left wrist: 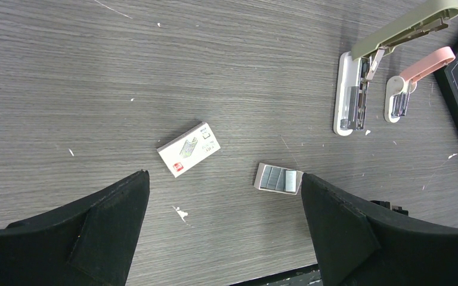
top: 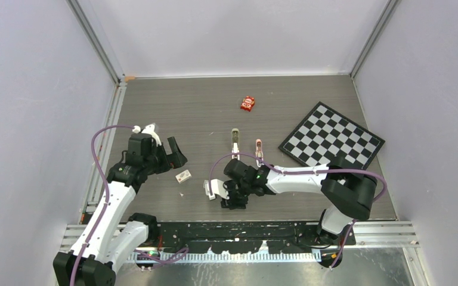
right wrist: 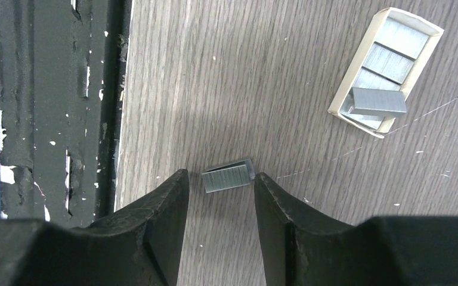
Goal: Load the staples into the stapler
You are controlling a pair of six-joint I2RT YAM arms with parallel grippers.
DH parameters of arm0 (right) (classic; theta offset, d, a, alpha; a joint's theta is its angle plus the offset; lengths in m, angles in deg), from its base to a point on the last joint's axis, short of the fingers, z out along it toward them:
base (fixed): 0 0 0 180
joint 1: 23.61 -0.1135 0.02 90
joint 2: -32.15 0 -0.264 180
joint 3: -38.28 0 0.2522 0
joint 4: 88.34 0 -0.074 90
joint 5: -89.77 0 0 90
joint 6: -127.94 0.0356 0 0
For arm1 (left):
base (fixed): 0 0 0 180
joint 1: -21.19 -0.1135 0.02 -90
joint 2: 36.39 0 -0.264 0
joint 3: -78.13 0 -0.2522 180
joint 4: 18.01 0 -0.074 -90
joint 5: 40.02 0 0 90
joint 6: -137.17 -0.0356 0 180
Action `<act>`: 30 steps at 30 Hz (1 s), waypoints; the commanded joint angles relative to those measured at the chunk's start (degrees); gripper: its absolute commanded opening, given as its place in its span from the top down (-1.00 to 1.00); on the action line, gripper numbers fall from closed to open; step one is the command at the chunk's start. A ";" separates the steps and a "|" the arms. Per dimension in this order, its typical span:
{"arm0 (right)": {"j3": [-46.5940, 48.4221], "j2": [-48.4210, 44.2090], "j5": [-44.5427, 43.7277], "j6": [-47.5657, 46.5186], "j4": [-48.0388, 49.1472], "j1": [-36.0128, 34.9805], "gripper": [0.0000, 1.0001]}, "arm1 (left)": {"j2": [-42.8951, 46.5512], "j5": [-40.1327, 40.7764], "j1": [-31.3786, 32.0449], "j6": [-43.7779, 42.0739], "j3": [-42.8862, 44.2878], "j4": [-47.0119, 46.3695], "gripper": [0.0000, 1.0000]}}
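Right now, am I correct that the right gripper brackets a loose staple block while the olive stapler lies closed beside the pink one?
Not quite: the stapler is open, its olive top raised off its pale base, as the left wrist view shows. The rest holds: the right gripper brackets the staples, and the pink stapler lies beside it.
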 commanded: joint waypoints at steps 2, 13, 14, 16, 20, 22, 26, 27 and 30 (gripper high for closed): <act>2.24 0.13 -0.22 -1.07 0.29 -0.29 0.03 | 0.42 0.55 -0.22 -1.24 0.97 -0.80 -1.00; 2.31 0.56 -2.23 2.01 2.28 -0.41 0.18 | 0.48 1.03 -0.21 -1.09 0.97 -0.61 -0.99; 2.14 0.37 -2.29 2.49 2.85 -0.46 0.19 | 0.52 1.03 -0.24 -1.13 0.97 -0.65 -0.99; 1.71 -0.03 -2.21 3.19 3.93 -0.48 0.20 | 0.45 1.07 -0.22 -1.09 0.99 -0.63 -1.00; 0.99 -1.04 -2.45 4.08 4.72 -0.48 0.20 | 0.44 1.03 -0.22 -1.05 0.97 -0.65 -0.99; 0.69 -1.38 -2.67 4.31 4.85 -0.46 0.20 | 0.43 1.06 -0.22 -1.01 0.88 -0.66 -0.99; 0.05 -2.30 -2.99 4.79 4.85 -0.47 0.21 | 0.52 1.03 -0.22 -1.01 0.90 -0.74 -0.99; -0.22 -2.81 -3.12 4.90 5.10 -0.48 0.21 | 0.53 1.07 -0.21 -1.01 0.89 -0.72 -0.99; -0.96 -4.33 -3.70 5.62 5.47 -0.47 0.21 | 0.61 1.12 -0.26 -1.00 0.88 -0.69 -0.99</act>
